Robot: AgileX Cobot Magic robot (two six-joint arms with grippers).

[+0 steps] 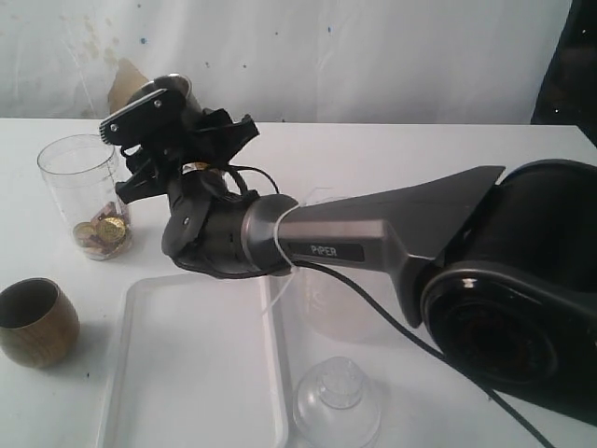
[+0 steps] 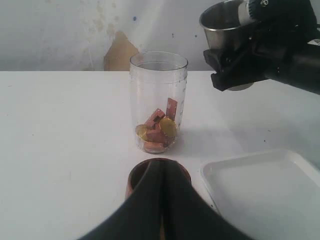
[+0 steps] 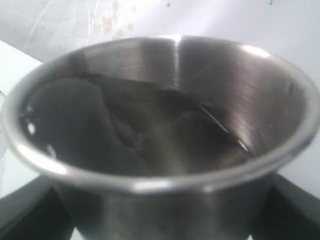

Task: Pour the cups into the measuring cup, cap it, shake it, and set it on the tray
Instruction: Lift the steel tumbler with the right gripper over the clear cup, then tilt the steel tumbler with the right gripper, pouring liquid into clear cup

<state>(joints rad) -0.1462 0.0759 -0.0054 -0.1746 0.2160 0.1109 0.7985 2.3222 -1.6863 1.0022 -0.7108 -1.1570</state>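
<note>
My right gripper (image 1: 142,145) reaches across to the left and is shut on the steel tumbler (image 1: 175,87), holding it in the air just right of the measuring cup's rim. The measuring cup (image 1: 86,196) stands upright on the table with gold coins and pinkish pieces at its bottom. The tumbler (image 3: 160,125) fills the right wrist view, and its inside shows only dark reflections. The brown cup (image 1: 35,322) stands at the near left, apart from the white tray (image 1: 196,373). My left gripper (image 2: 162,170) is shut on nothing, and its fingers partly hide the brown cup (image 2: 136,176).
A frosted container (image 1: 326,303) stands behind the right forearm, right of the tray. A clear domed lid (image 1: 336,403) lies near the front edge. A cable hangs from the right arm over the tray's right rim. A pale wall closes the back of the table.
</note>
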